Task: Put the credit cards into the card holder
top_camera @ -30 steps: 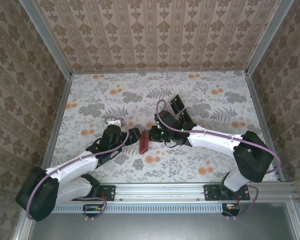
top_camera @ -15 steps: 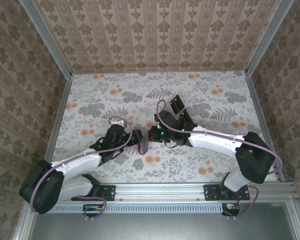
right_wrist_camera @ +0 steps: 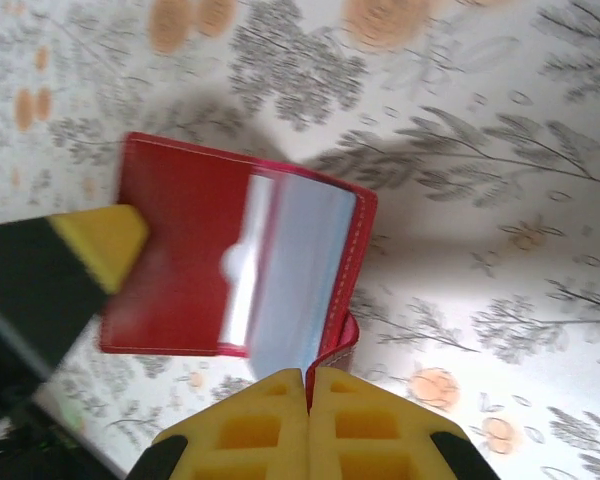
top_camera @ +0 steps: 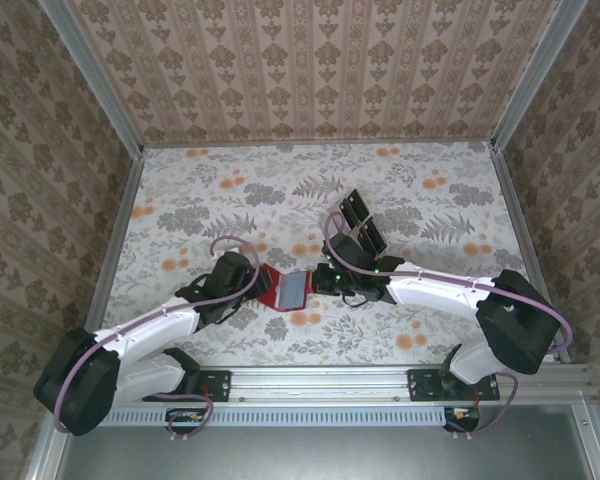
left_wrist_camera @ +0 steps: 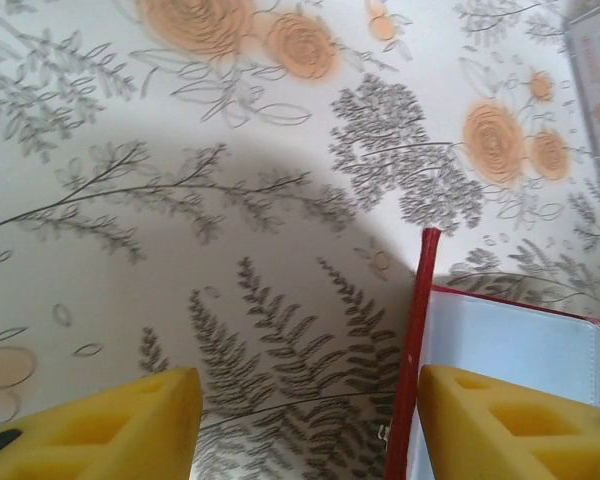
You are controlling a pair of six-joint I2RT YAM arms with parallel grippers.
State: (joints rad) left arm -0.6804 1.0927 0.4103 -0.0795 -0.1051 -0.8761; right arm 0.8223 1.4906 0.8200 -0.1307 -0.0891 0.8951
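1. Wallpapered walls (top_camera: 40,150) close in the left, back and right sides. A flower-printed table (top_camera: 200,200) lies between them, and a metal rail (top_camera: 320,382) runs along its near edge.
2. The left arm (top_camera: 150,330) rises from the near-left corner and stretches low across the table toward the middle.
3. The left gripper (top_camera: 260,284) sits at the wallet's left side. Its yellow fingers (left_wrist_camera: 100,430) stand apart, and the wallet's red edge rises between them, close to the right-hand one. It grips nothing that I can tell.
4. The wallet (top_camera: 288,289) lies opened out at the table's middle between the two grippers, its red flap to the left and its pale grey-blue inner face up.
5. The right gripper (right_wrist_camera: 307,385) has its fingers pressed together, pinching the wallet's curled red edge.
6. Two dark rectangles (top_camera: 353,208) lie just beyond the right gripper.
7. The right arm (top_camera: 440,290) reaches in low from the near-right corner, its elbow out to the right.
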